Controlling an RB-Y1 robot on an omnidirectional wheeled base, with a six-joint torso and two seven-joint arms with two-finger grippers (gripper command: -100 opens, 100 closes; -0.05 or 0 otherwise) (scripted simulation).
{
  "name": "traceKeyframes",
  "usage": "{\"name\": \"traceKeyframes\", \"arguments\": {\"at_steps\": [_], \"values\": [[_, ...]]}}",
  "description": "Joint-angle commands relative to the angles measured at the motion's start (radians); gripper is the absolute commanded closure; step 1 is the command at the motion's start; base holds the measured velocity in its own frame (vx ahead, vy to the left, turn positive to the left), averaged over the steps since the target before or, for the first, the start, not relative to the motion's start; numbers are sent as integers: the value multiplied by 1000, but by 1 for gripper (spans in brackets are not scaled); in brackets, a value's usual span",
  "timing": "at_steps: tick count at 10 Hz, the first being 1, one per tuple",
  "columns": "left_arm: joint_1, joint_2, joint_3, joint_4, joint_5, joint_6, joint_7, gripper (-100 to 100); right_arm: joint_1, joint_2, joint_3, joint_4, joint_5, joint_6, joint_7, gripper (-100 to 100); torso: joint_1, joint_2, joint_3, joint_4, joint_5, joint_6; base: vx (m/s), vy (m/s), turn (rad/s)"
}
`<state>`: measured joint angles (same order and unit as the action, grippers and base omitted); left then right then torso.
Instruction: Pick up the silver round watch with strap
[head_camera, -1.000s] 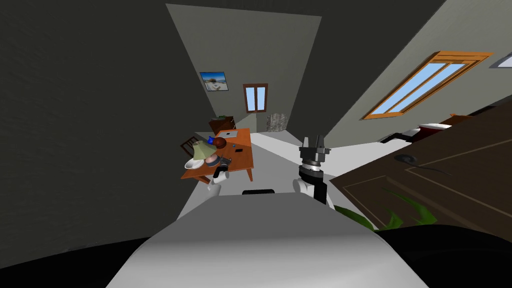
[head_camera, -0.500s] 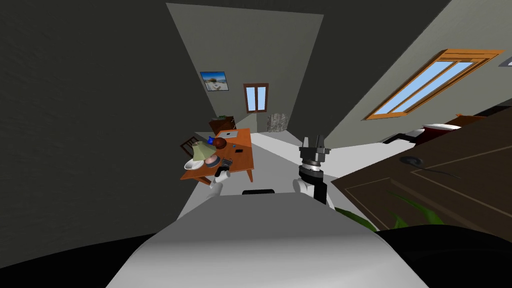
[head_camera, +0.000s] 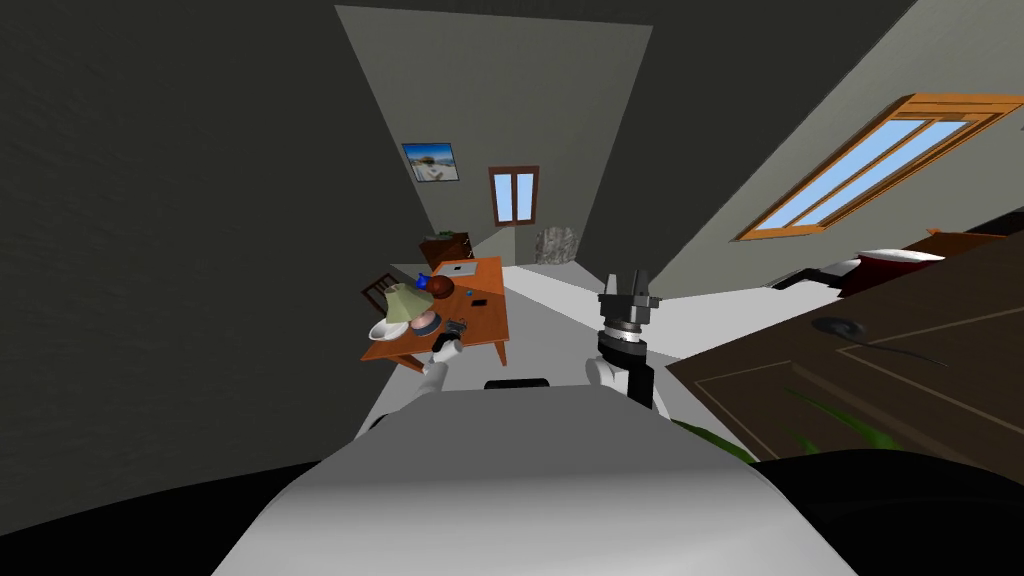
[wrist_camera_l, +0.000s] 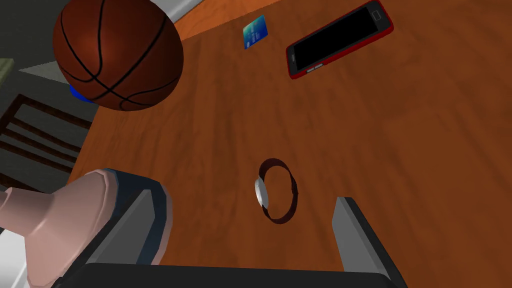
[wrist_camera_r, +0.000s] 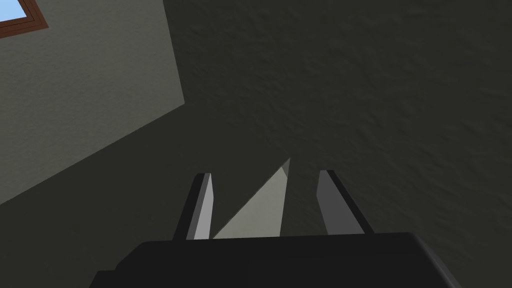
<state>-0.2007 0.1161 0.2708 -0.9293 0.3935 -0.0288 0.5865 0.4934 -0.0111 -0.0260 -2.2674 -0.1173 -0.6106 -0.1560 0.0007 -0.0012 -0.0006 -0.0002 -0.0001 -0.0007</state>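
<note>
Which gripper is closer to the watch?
Left. The left gripper hangs open just above the watch on the table; the right gripper is raised, away from the table.

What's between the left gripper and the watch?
Only bare orange-brown tabletop, per the left wrist view. The watch sits just ahead of the left gripper, roughly centred between its open fingers, with nothing in the way.

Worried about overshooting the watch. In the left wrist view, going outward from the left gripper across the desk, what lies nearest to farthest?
Left gripper, open → watch → red phone. The blue card and the basketball lie about as far out as the phone, so I leave them out.
</note>
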Motion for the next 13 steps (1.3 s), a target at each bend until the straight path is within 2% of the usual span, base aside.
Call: {"name": "traceKeyframes", "arguments": {"at_steps": [1, 4, 5, 6, 7, 9, 10, 11, 12, 13], "values": [[-32, 3, 11, 50, 18, 8, 24, -100, 0, 0, 0, 0, 0, 0, 0, 0, 0, 0, 0, 0, 0, 0, 30, 4, 36], [-58, 2, 26, 119, 31, 23, 44, -100, 0, 0, 0, 0, 0, 0, 0, 0, 1, -2, -1, 0, 0, 0, 43, 16, 23], [-58, 2, 26, 119, 31, 23, 44, -100, 0, 0, 0, 0, 0, 0, 0, 0, 1, -1, -1, 0, 0, 0, 22, 10, -2], [-83, 1, 41, 162, 44, 37, 62, -100, 0, 0, 0, 0, 0, 0, 0, 0, 1, 0, 0, 0, 0, 0, 36, 11, 31], [-83, 1, 41, 167, 44, 37, 62, -100, 0, 0, 0, 0, 0, 0, 0, 0, 0, -1, 0, 0, 0, 0, 37, 16, 24], [-128, 1, 68, 242, 67, 61, 96, -100, 0, 0, 0, 0, 0, 0, 0, 0, 2, -1, -1, 0, 0, 0, 54, 28, 46], [-128, 1, 68, 253, 67, 61, 96, -100, 0, 0, 0, 0, 0, 0, 0, 0, 2, -2, -1, 0, 0, 0, 64, 22, 15], [-148, 2, 79, 290, 77, 72, 111, -100, 0, 0, 0, 0, 0, 0, 0, 0, 1, -3, -2, -1, 0, 0, 61, 34, 26], [-148, 2, 79, 290, 77, 72, 111, -100, 0, 0, 0, 0, 0, 0, 0, 0, 2, -3, -2, -1, 0, 0, 47, 26, 13], [-165, 3, 90, 322, 86, 82, 125, -100, 0, 0, 0, 0, 0, 0, 0, 0, 2, -2, -1, 0, 0, 0, 54, 24, 28]]}}
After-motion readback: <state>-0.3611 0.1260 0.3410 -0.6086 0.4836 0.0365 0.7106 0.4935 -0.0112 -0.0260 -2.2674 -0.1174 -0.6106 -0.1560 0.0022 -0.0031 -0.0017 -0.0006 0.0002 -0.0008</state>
